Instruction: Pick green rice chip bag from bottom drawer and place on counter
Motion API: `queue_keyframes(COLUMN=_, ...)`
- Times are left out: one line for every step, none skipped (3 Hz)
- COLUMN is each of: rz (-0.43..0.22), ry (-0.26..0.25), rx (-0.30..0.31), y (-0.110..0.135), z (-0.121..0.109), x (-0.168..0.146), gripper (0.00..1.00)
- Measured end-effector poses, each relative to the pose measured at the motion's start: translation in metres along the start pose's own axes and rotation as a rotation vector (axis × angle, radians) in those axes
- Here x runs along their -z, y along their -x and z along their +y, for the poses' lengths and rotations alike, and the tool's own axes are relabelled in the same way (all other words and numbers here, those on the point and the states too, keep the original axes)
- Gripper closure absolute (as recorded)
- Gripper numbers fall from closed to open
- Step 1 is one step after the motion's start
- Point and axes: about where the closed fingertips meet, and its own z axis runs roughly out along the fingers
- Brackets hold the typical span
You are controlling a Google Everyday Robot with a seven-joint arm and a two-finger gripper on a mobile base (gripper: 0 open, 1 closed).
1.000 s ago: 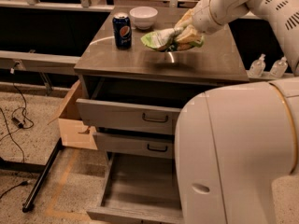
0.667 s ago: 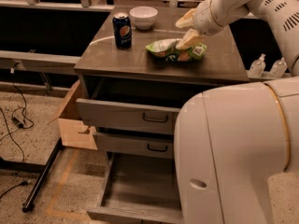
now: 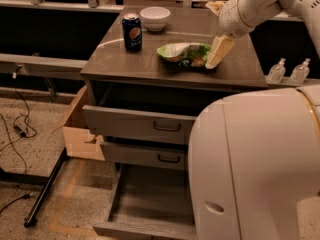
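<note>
The crinkly light-green foil bag (image 3: 182, 54) lies on the shiny grey-brown counter (image 3: 145, 66). The pale gripper (image 3: 219, 52) hovers open above it, not holding it.

A green chip bag (image 3: 182, 54) lies on the counter (image 3: 145, 64) near a soda can (image 3: 132, 32) and a white bowl (image 3: 155, 18), the robot's gripper (image 3: 218, 53) at the bag's right end. Below two part-open upper drawers (image 3: 135, 125), the bottom drawer (image 3: 150, 204) stands pulled out.
</note>
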Motion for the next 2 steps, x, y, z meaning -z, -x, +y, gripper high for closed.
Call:
queue_keyframes(rz=0.125, ry=-0.061, rx=-0.02, y=-0.0244, z=-0.0008, x=0.0497, gripper=0.0)
queue_keyframes(rz=0.141, ry=-0.064, rx=-0.003, y=-0.0292, z=0.0026, x=0.057, gripper=0.0)
